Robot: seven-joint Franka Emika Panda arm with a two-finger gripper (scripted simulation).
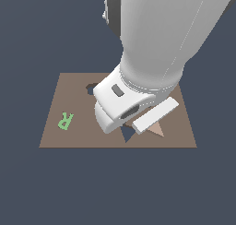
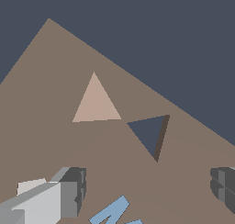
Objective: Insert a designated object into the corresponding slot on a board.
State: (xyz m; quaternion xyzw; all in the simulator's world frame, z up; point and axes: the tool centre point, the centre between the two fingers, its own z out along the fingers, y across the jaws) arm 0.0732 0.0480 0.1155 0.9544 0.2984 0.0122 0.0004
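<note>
While the tan triangle (image 2: pixel 96 103) lies flat on the brown board (image 1: pixel 60 97), nothing has hold of it: the wrist view shows the jaws spread wide, one finger (image 2: pixel 69 193) and the other at opposite edges of the picture, with bare board between them. The gripper (image 2: pixel 147 191) hangs low above the board, near the triangular slot (image 2: pixel 149 133). In that view the slot sits just beside the triangle, at about its four o'clock, the two apart and not touching. A blue letter (image 2: pixel 112 211) lies near the fingers, and a green letter R (image 1: pixel 66 121) rests well apart in the exterior view.

I judge this to be the approach before the grasp. Next, the jaws need centring over the triangle, lowering to straddle it and closing on its edges. Its orientation differs from the slot's, so a turn will likely be needed before insertion.
</note>
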